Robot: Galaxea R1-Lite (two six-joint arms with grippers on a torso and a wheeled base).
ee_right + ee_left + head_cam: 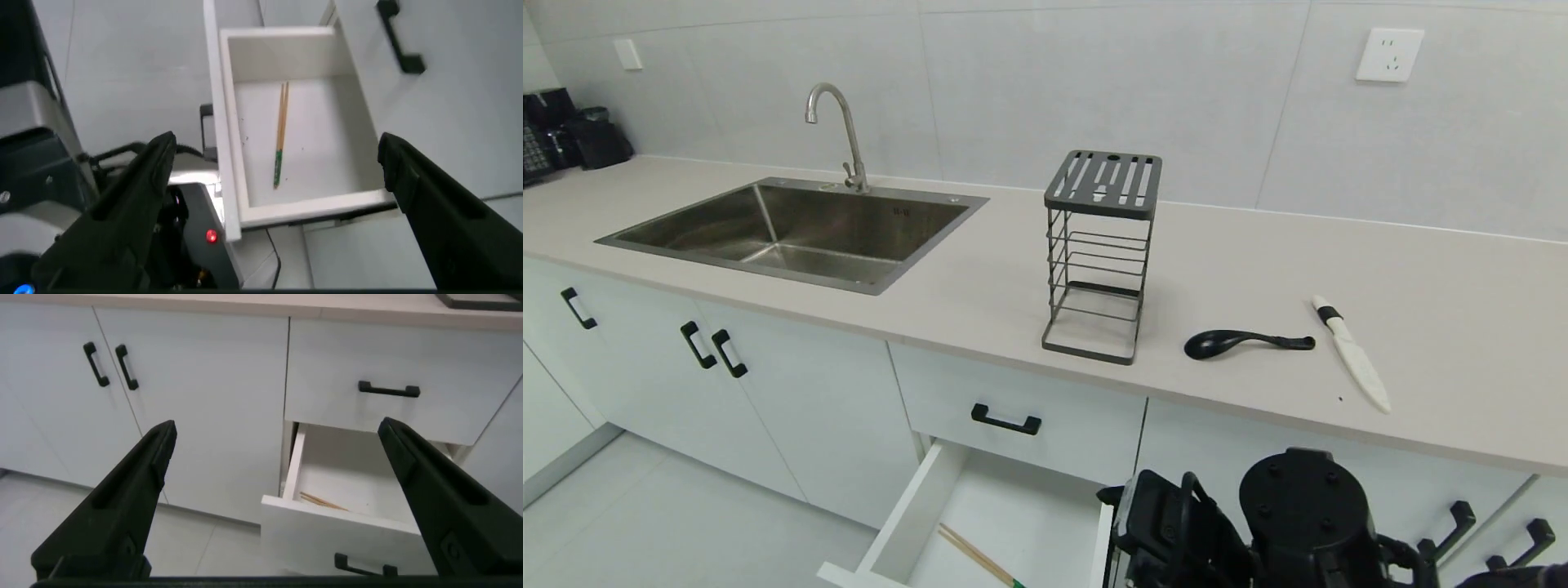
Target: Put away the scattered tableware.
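Kitchen tabletop (980,286), seen from my head camera. At the far left is a steel sink (686,237). Right of it, in the middle, stands a tall wire rack (1098,253). Further right, a black spoon (1241,343) lies flat, and just beside it a white knife (1352,355) lies with its tip toward the near edge. Below the tabletop a drawer (915,506) stands pulled out, with a pair of chopsticks (280,135) inside.

Both arms hang low in front of the cabinets. The left fingers (131,498) are spread wide and hold nothing. The right fingers (122,204) are also spread wide and empty, above the drawer.

My worries: the knife lies thin and flat, so a pinch may slip and nudge it off the near edge. The spoon's curved handle may roll away. An arm lifting from below could strike the open drawer, and a careless reach could topple the rack.
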